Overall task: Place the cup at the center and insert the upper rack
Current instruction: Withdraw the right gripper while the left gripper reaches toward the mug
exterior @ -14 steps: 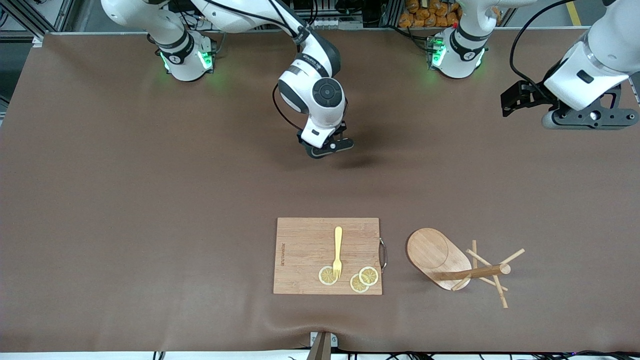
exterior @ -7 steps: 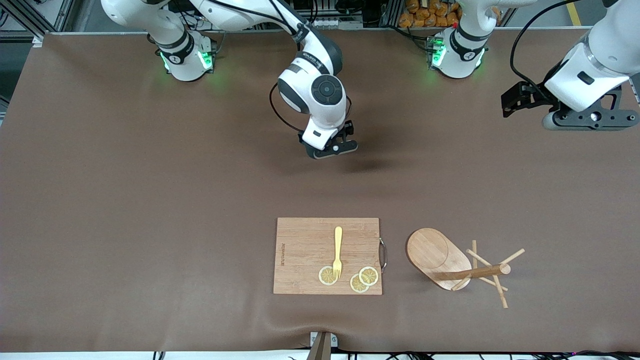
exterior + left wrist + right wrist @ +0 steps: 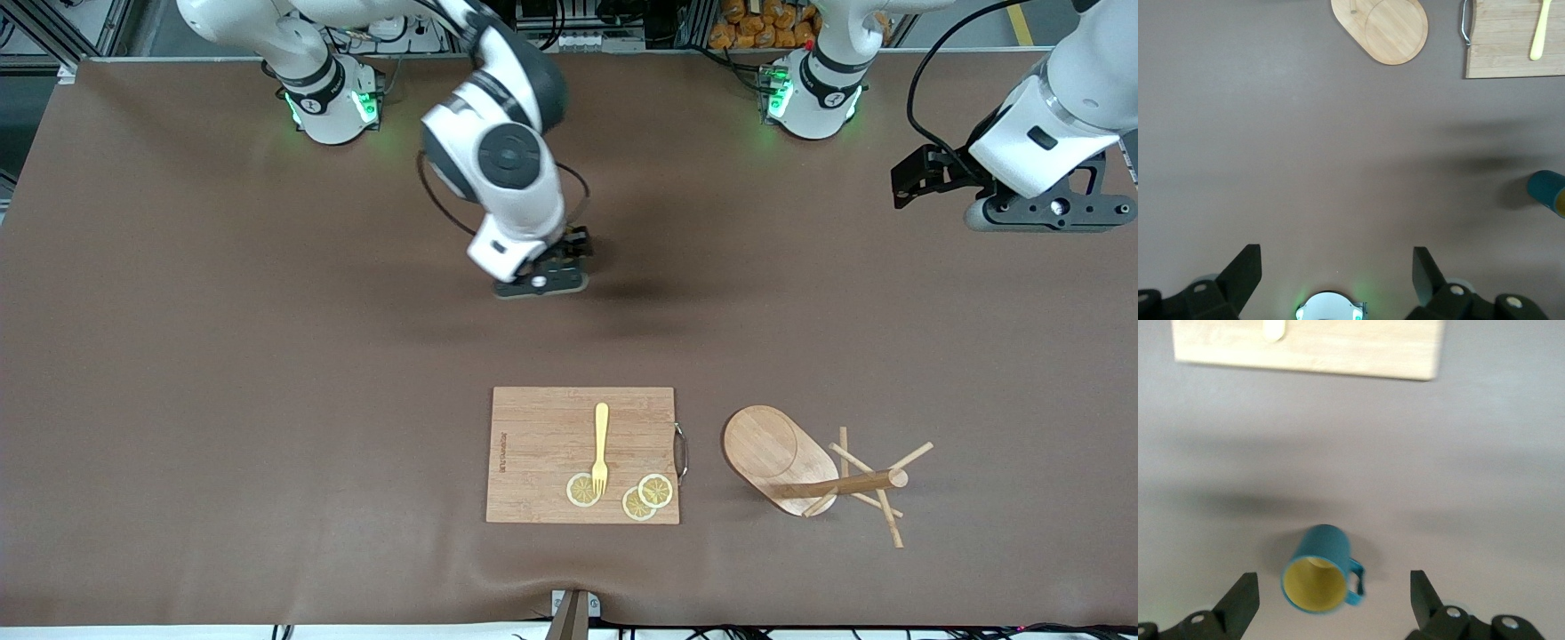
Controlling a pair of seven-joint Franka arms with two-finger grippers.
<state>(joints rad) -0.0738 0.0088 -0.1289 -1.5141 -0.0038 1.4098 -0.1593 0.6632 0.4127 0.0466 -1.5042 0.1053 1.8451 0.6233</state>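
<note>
Since a second ago the right hand (image 3: 544,283) has swung toward the right arm's end of the table (image 3: 222,356) and risen, leaving the cup (image 3: 1319,569) on the brown cloth. It now hangs over the middle of the table, its fingers (image 3: 1241,600) spread wide with nothing between them. In the right wrist view the cup stands upright below the hand, apart from both fingers, its yellowish inside and small loop handle showing. In the front view the arm hides the cup.

The left hand (image 3: 1049,212) waits in the air over the left arm's end of the table, fingers (image 3: 1245,270) also wide apart and empty.

The upper rack (image 3: 805,467) stands upright on its base, near the front camera, its pegs sticking out. Just beside it, toward the right arm's end, is the cutting board (image 3: 542,444) with a yellow fork (image 3: 601,447) and lemon slices (image 3: 640,496) on it.
</note>
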